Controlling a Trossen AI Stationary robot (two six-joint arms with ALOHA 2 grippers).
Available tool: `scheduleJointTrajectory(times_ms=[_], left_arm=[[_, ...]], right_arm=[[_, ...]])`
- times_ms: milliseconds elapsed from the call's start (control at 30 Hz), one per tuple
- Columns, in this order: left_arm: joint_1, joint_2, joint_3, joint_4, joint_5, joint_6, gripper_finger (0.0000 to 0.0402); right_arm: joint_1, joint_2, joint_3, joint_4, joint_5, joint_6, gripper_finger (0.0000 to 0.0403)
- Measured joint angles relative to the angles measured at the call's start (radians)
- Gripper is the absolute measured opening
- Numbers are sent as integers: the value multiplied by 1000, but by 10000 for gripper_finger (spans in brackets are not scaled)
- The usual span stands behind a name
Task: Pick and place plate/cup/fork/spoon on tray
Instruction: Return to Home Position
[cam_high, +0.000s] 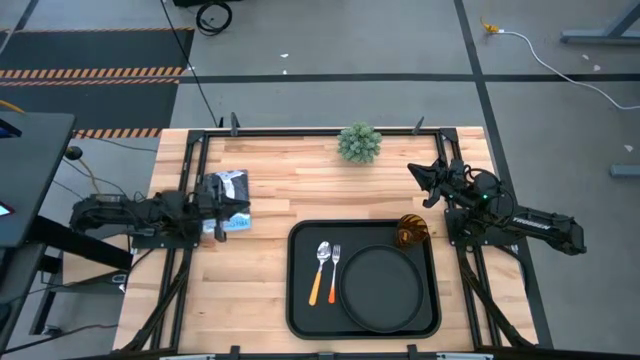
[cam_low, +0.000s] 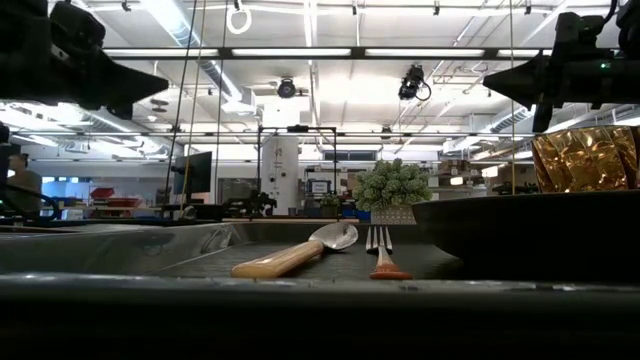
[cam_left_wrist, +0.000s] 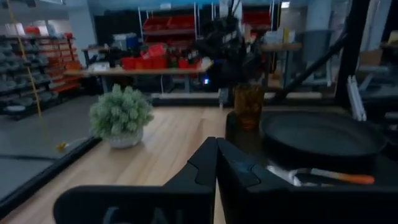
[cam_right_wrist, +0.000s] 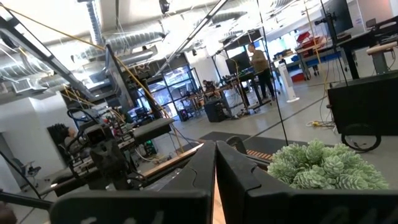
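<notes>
The black tray (cam_high: 304, 300) lies on the wooden table, near its front edge. On the tray, the round black plate (cam_high: 382, 288) lies flat on the right. The amber cup (cam_high: 412, 232) stands upright in the far right corner. The spoon (cam_high: 322, 270) and the fork (cam_high: 337, 266) lie side by side on the left, handles toward the near edge. My left gripper (cam_high: 247, 212) is shut and empty, held above the table left of the tray. My right gripper (cam_high: 416, 173) is shut and empty, held above the table beyond the cup.
A small green potted plant (cam_high: 359, 143) stands at the middle of the table's far edge. Bare wood lies between the tray and the plant. A dark frame runs along the table's edges.
</notes>
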Motion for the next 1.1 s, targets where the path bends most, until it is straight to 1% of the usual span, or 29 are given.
scheduleJointTrajectory(times_ms=[133,1100], left_arm=[[-8,-46,0,6,1,-1,11],[-8,-40,0,20,2,-1,11]], right_arm=[[0,0,0,0,0,0,19],[0,0,0,0,-1,0,19]])
